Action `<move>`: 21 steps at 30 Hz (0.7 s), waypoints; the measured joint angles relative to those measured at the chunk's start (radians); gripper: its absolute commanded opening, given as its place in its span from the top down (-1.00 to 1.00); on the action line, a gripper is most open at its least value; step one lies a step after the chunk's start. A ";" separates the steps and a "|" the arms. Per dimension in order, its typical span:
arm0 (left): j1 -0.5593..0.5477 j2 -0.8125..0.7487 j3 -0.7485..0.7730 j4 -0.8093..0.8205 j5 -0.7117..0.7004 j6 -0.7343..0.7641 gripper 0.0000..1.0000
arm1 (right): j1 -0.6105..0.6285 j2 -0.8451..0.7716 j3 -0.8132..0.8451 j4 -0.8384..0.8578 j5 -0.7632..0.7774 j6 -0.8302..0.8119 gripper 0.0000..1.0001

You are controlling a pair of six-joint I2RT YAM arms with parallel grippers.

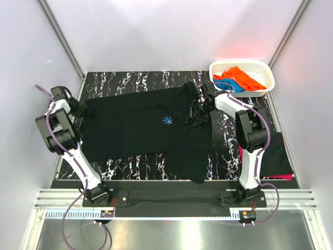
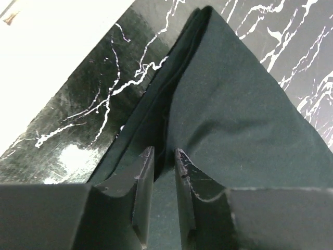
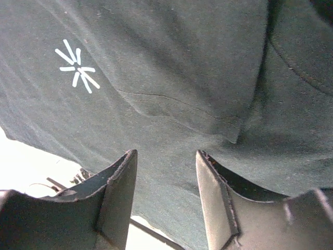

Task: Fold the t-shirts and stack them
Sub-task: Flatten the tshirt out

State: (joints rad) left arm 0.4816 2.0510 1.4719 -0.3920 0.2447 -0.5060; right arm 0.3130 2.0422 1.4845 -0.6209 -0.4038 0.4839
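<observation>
Two grippers work one black t-shirt point(image 1: 140, 127): the left gripper point(image 2: 165, 152) pinches its folded left edge, and the right gripper point(image 3: 166, 153) stands open near the starburst mark point(image 3: 77, 70).

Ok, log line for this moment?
black t-shirt: spread out, one side and its sleeve folded inward | left gripper: jaws narrow at its edge, grip unclear | right gripper: open above it
</observation>
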 measured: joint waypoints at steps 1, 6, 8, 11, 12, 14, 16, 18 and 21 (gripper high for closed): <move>0.000 0.000 -0.003 0.000 0.006 0.001 0.30 | 0.000 0.000 -0.001 0.000 0.004 0.003 -0.14; 0.000 0.000 -0.022 -0.002 0.018 0.001 0.18 | -0.004 0.000 -0.013 -0.005 0.035 0.013 -0.15; -0.001 0.000 -0.028 -0.006 0.021 0.001 0.18 | -0.008 0.000 -0.015 -0.008 0.045 0.015 -0.15; -0.002 0.000 -0.032 -0.006 0.029 0.001 0.40 | -0.013 0.000 -0.015 -0.010 0.047 0.018 -0.15; -0.002 0.000 -0.032 -0.006 0.032 -0.001 0.52 | -0.013 0.000 -0.015 -0.011 0.048 0.019 -0.15; -0.003 0.000 -0.033 -0.005 0.042 -0.002 0.93 | -0.013 0.000 -0.015 -0.013 0.057 0.022 -0.16; -0.003 0.000 -0.032 -0.003 0.047 -0.002 1.00 | -0.013 0.000 -0.015 -0.015 0.075 0.027 -0.16; -0.003 0.000 -0.032 -0.003 0.049 0.002 1.00 | -0.013 0.000 -0.015 -0.018 0.095 0.033 -0.17; -0.003 0.000 -0.025 -0.003 0.049 -0.001 1.00 | -0.013 0.000 -0.015 -0.027 0.138 0.045 -0.16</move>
State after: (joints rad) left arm 0.4789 2.0510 1.4471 -0.3950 0.2935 -0.5068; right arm 0.2996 2.0426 1.4693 -0.6483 -0.2661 0.5289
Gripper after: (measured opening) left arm 0.016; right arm 0.582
